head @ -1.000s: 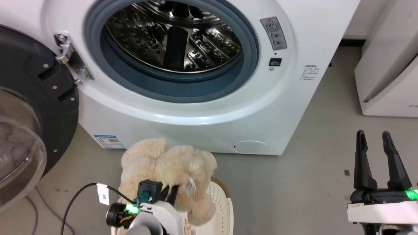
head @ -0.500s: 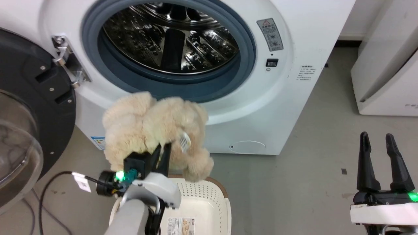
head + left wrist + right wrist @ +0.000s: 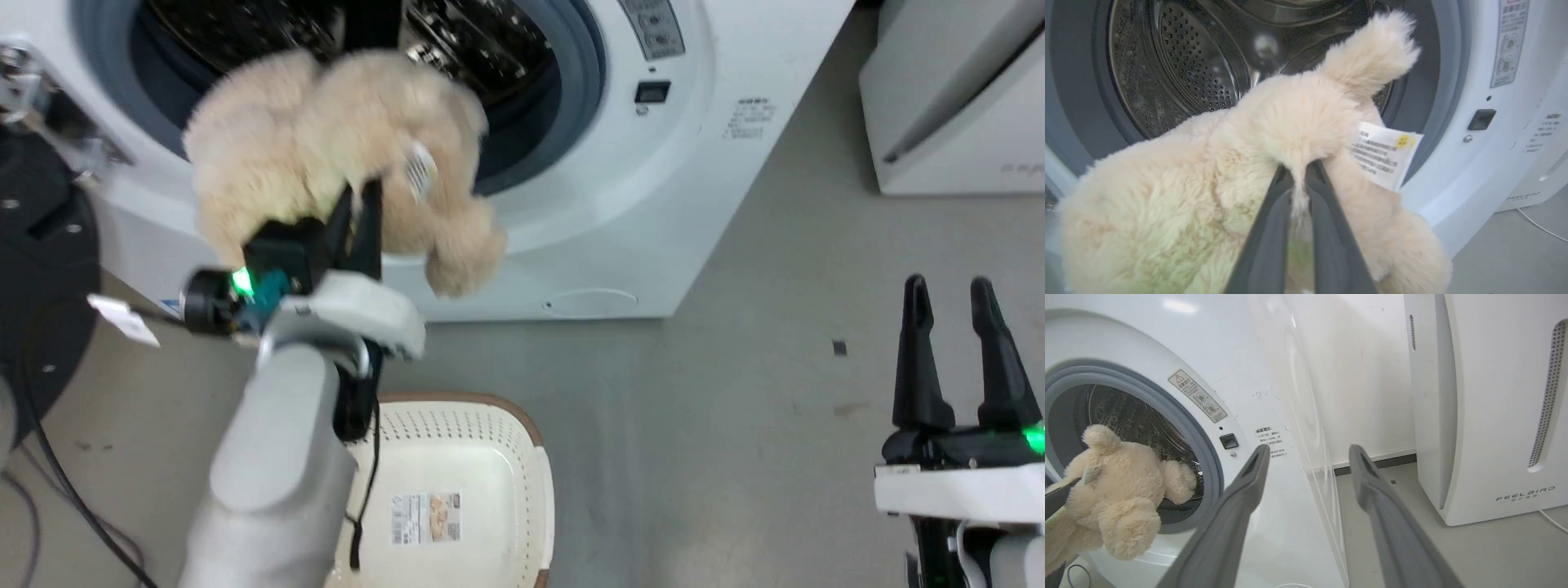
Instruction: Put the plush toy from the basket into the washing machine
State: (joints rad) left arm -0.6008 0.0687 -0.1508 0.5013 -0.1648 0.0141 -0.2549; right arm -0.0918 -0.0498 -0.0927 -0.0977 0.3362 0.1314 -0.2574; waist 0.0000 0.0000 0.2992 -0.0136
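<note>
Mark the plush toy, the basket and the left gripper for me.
plush toy (image 3: 326, 139): head view, on its fluffy body.
basket (image 3: 457, 425): head view, on its perforated far wall.
left gripper (image 3: 1299, 173): left wrist view, midway between its fingertips, which pinch the fur.

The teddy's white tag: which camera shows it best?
The left wrist view. There the tag is big and close, hanging from the plush toy, with printed lines and a yellow dot showing. In the head view it is a small blurred white patch; in the right wrist view it is tiny.
</note>
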